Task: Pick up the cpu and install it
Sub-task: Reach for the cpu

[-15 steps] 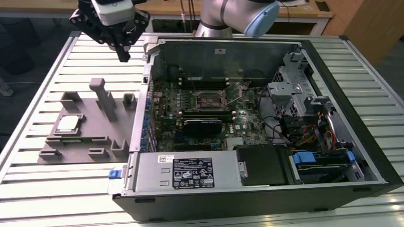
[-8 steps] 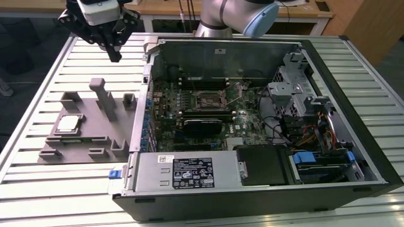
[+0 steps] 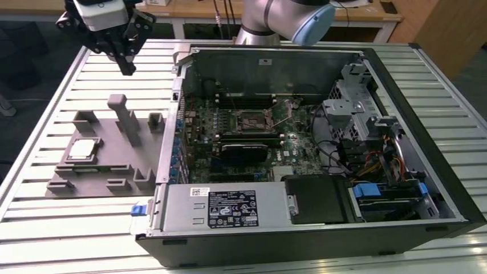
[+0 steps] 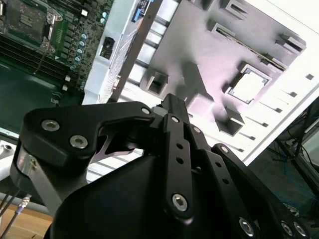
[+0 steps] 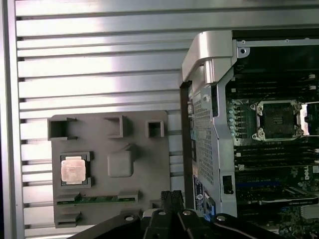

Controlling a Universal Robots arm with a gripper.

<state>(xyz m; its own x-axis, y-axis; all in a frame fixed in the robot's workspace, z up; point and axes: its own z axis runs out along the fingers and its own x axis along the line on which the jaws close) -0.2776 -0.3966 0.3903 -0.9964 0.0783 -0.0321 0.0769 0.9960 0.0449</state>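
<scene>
Cpu (image 5: 74,170) in grey fixture (image 5: 149,167) pocket

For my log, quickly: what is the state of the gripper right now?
The gripper is closed and holds nothing; the cpu lies in the grey fixture block.

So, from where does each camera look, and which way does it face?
Exterior view: off the arm, high, looking down on open black computer case and grey moulded fixture block; arm and gripper show.
First wrist view: on the wrist, facing straight down past the gripper's tips at the small silvery square cpu.
Second wrist view: on the wrist, looking obliquely along the gripper.
All three share cpu and block.
</scene>
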